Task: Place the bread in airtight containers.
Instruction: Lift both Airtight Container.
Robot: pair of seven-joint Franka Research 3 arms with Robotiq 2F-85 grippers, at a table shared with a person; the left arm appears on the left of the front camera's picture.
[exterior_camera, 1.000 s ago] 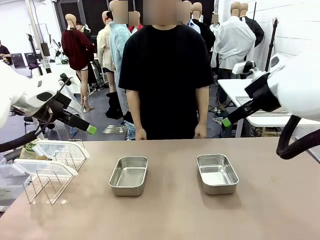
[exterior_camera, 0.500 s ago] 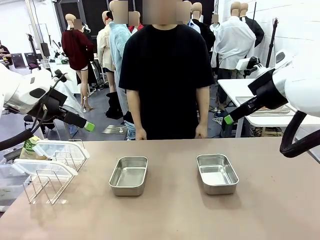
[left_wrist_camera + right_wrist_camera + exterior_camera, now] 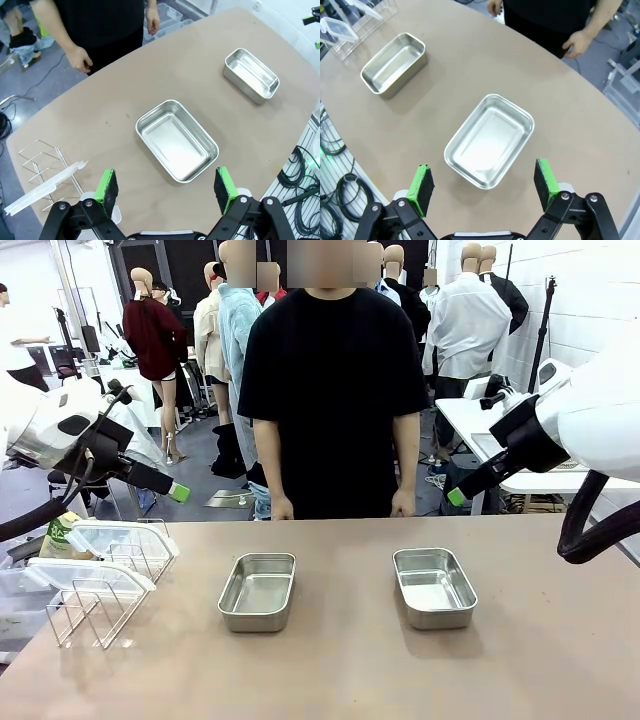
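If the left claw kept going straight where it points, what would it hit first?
Most likely the empty steel pan straight ahead of the left gripper; nothing seems to lie between, though depth is unclear.

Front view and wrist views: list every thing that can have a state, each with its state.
Left container: uncovered, empty.
Right container: uncovered, empty.
Lids: off the containers, lying on the wire rack.
Left pincer: open, empty.
Right pincer: open, empty.
Person's hands: empty, hanging down.
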